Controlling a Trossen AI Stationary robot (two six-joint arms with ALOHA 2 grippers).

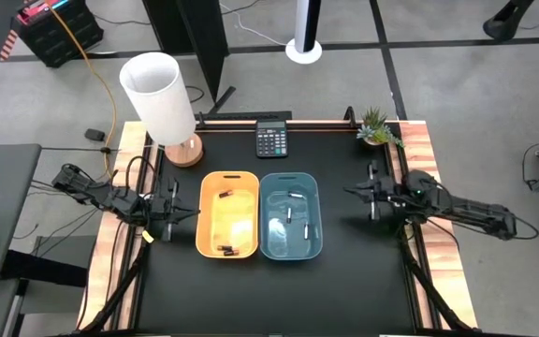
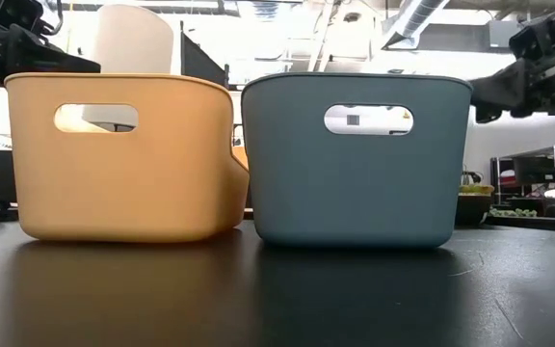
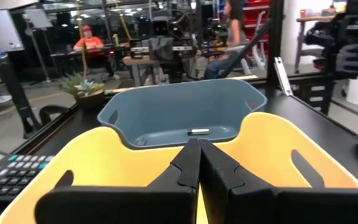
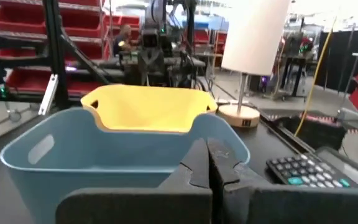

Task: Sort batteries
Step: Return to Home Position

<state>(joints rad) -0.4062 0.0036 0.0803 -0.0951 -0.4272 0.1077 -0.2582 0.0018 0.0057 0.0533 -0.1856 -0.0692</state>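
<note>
The dark batteries point(image 1: 225, 195) lie in the yellow bin point(image 1: 201, 217) and the pale batteries point(image 1: 286, 215) in the blue bin point(image 1: 320, 217) at frame centre, between the left gripper point(image 1: 193, 213) and the right gripper point(image 1: 349, 191), both pinched together on nothing and pointing inward.

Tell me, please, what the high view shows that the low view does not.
Only the high view shows the dark batteries in the yellow bin, the pale batteries in the blue bin, and the calculator. Both views show the bins' handle slots. Both show the bins side by side, left gripper and right gripper flanking them.
</note>
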